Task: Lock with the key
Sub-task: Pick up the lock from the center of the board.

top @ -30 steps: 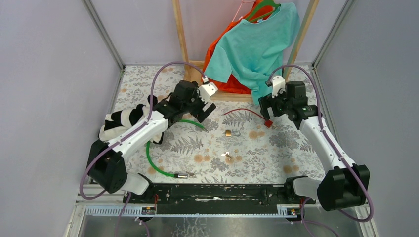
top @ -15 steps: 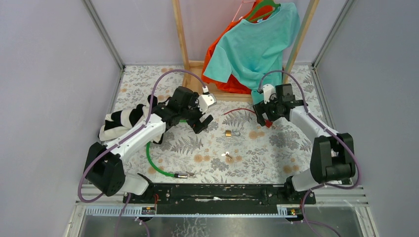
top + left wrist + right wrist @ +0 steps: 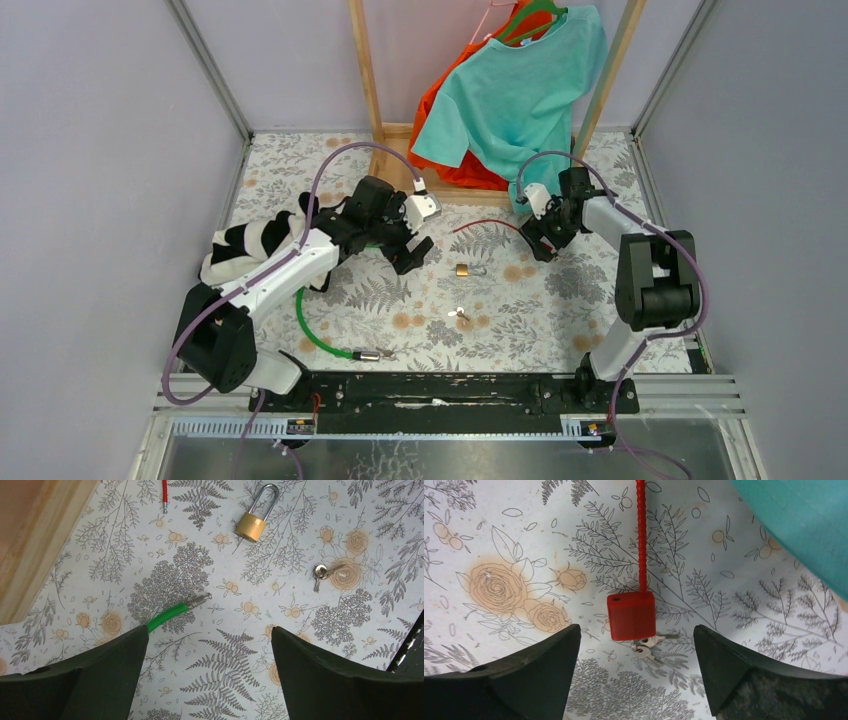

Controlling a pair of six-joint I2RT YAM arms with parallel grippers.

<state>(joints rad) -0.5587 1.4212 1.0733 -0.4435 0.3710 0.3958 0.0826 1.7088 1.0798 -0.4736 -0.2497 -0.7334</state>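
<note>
Both arms reach over the floral counter (image 3: 560,320); neither holds anything.

**Left arm.** The left fingers (image 3: 90,675) are spread wide and grip nothing. In the left wrist view the brass padlock (image 3: 251,527) lies flat on the counter beyond the fingertips. It is ahead of the gap, nearer the right-hand finger, and touches neither finger. Its shackle (image 3: 268,500) points away from the fingers. The key (image 3: 320,573) lies apart from the padlock, farther to the right and beyond the right-hand fingertip. The metal tip of a green cable (image 3: 175,612) lies just ahead of the gap, beyond the fingertips. From the top view, the padlock sits between the two arms' fingers, and the key lies on the side of it nearer the bases.

**Right arm.** The right fingers (image 3: 509,680) are likewise spread wide and empty. The red lock body (image 3: 631,616) sits centred in the gap, clear of both fingers. Its red cable (image 3: 641,535) runs straight away from them. A small bunch of keys (image 3: 649,645) lies touching the body's near edge. The teal shirt (image 3: 804,525) fills the upper right corner of the right wrist view.
</note>
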